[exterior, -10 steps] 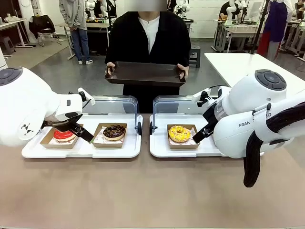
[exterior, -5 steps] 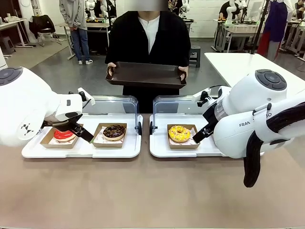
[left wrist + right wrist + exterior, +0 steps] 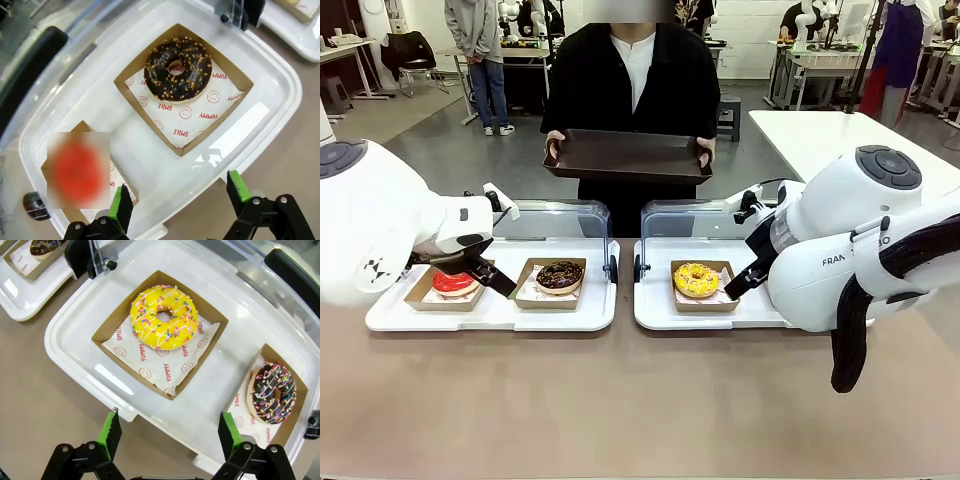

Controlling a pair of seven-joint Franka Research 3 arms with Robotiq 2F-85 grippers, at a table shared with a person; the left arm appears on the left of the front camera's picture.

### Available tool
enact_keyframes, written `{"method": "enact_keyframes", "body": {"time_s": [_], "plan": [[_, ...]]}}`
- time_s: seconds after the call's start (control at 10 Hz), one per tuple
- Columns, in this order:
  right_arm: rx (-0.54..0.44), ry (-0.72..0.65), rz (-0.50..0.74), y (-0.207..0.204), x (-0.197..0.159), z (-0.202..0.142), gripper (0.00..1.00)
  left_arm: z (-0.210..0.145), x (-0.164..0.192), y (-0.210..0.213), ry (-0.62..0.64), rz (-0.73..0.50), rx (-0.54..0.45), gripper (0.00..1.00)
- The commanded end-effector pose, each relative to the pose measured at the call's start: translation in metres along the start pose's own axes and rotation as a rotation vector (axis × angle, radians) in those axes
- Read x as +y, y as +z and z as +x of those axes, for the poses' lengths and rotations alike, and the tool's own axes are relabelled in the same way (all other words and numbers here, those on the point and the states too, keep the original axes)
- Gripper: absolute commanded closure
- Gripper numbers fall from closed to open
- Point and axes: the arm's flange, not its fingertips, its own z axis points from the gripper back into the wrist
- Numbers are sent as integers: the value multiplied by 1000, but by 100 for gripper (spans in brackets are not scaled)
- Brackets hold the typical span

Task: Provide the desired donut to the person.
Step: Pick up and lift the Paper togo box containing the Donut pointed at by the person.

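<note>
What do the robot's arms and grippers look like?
The left arm and right arm are rounded white shells; the right bears dark lettering and a black cable. The left gripper and right gripper are black, with green pads.

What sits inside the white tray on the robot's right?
A yellow sprinkled donut in a cardboard box, plus a chocolate sprinkled donut in a second box. From the front, the right arm covers that one.

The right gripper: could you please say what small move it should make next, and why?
Probably ease the right gripper toward the yellow donut in its box: it is open, empty, short of it. The person holds out a brown tray but points at nothing, so the choice is unsure.
</note>
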Motion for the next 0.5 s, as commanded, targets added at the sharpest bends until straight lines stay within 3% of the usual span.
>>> {"method": "enact_keyframes", "body": {"time_s": [0.0, 0.2, 0.4], "plan": [[-53, -14, 15, 31, -7, -2, 0, -1, 12, 47, -23, -18, -23, 0], [-111, -8, 104, 108, -17, -12, 0, -6, 21, 120, -108, -114, -60, 0], [-177, 30, 157, 171, -25, -30, 0, -16, 38, 170, -105, -133, -109, 0]]}}
